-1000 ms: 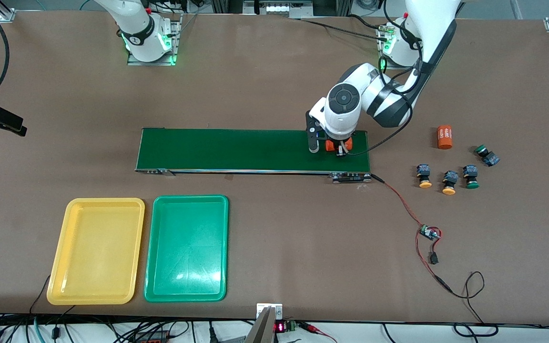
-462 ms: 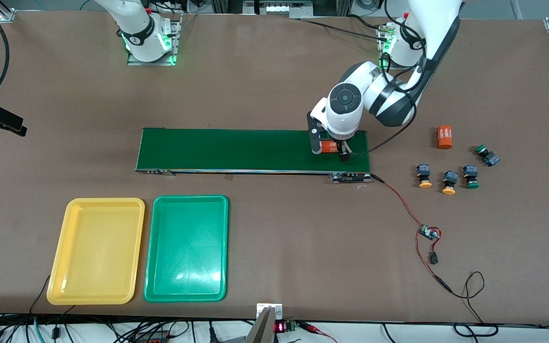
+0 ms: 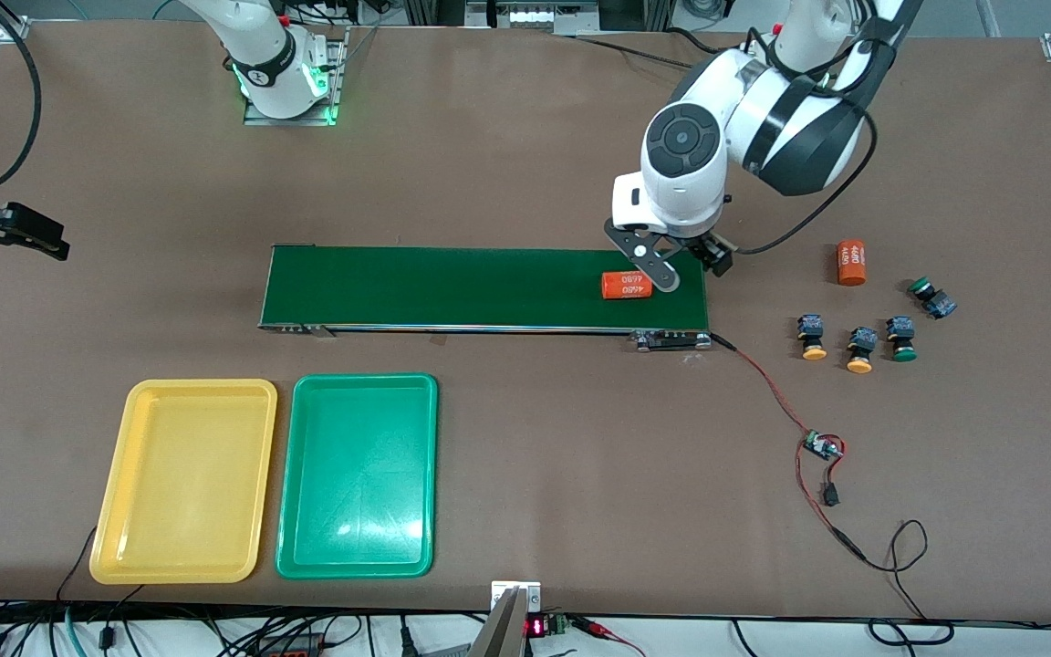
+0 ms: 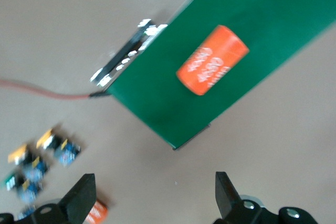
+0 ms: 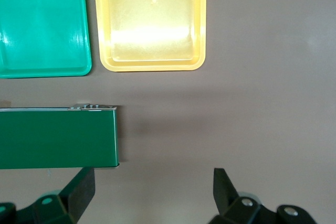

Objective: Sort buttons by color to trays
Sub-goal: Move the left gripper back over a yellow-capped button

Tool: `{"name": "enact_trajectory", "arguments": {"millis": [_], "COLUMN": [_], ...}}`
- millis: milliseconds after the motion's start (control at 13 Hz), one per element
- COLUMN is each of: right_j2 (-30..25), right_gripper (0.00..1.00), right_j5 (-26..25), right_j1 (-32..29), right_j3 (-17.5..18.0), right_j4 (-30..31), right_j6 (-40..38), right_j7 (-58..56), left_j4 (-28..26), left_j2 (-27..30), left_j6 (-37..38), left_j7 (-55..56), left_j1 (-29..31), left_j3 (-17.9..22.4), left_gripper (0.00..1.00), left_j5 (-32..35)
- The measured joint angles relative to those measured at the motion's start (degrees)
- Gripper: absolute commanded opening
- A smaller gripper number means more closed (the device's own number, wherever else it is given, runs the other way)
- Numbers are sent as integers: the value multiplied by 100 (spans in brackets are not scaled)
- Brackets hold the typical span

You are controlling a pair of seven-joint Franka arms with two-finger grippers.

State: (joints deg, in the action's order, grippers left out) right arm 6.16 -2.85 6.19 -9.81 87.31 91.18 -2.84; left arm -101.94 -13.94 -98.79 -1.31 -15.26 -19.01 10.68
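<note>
Table [image 3: 507,164]: trays [image 3: 270,479], belt [image 3: 452,287], buttons [image 3: 863,333].

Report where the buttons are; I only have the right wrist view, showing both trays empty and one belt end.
Observer: All four sit on the table at the left arm's end: orange buttons and green buttons.
Operator: Give me the left gripper.
Observer: The left gripper hangs over the conveyor belt at that same end, fingers open, holding nothing.
Operator: Name anything on the belt.
Observer: One orange cylinder lies on it near that gripper. Your right gripper waits open.
</note>
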Motion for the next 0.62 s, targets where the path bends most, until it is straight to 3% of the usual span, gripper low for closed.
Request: {"name": "enact_trajectory", "arguments": {"millis": [231, 462, 615], "right_j2": [-9, -15, -15], "right_gripper": [100, 100, 100], "right_j5": [0, 1, 33], "right_j1": [3, 18, 40], "right_j3": [1, 7, 33], "right_j4": [0, 0, 0], "right_j6": [-1, -3, -4], "right_j7": [0, 0, 0], "left_j4": [376, 477, 474], "left_j2": [-24, -49, -75], "left_j6": [267, 279, 226], "left_j7": [936, 1057, 1057], "left_j1": [391, 1178, 1445], "left_j3": [34, 87, 423], "left_gripper": [100, 100, 100], "left_j5": [-1, -242, -487]}}
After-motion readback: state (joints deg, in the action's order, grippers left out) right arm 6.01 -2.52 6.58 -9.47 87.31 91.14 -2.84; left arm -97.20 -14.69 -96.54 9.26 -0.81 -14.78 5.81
